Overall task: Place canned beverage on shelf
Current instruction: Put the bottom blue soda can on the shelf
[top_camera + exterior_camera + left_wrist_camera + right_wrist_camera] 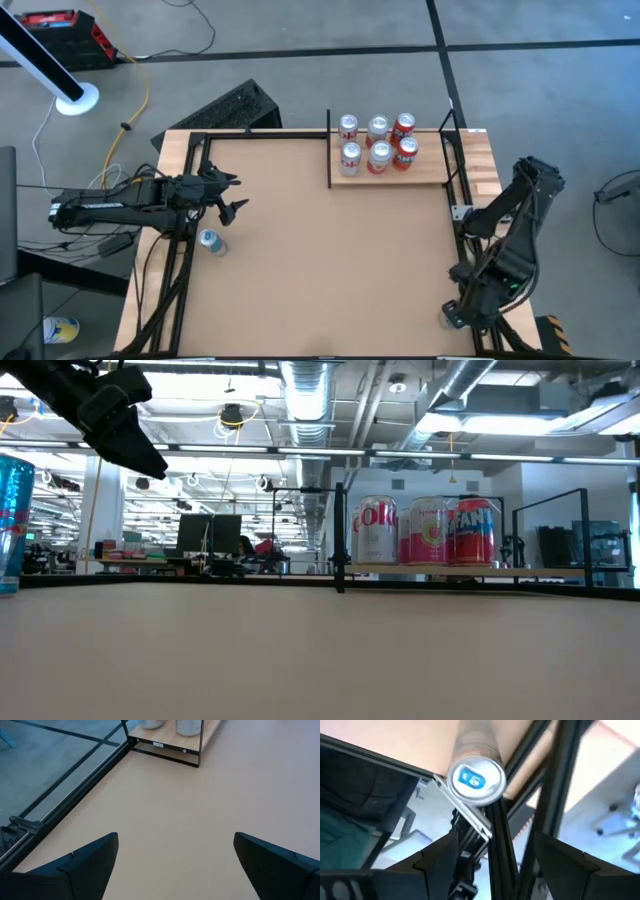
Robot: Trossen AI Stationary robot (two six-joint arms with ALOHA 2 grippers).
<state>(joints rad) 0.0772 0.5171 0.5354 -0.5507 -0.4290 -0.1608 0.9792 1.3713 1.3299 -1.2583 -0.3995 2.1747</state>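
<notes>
The shelf (400, 172), a pale wood board with thin black posts, stands at the table's far right and carries several upright cans (428, 532). A blue can (210, 241) stands upright at the table's left, also in the low view (10, 525). Another can with a silver top (476, 780) stands at the near right corner (448, 318), beside the black frame rail. My right gripper (495, 840) hovers open above that can without touching it, fingers pointing steeply down. My left gripper (238, 195) hangs open over the table's left, above and beyond the blue can.
Black frame rails (495, 820) run along the table's edges and cross right under my right gripper, close to the silver-topped can. The wide brown tabletop (330, 260) lies between the two arms and in front of the shelf (172, 747).
</notes>
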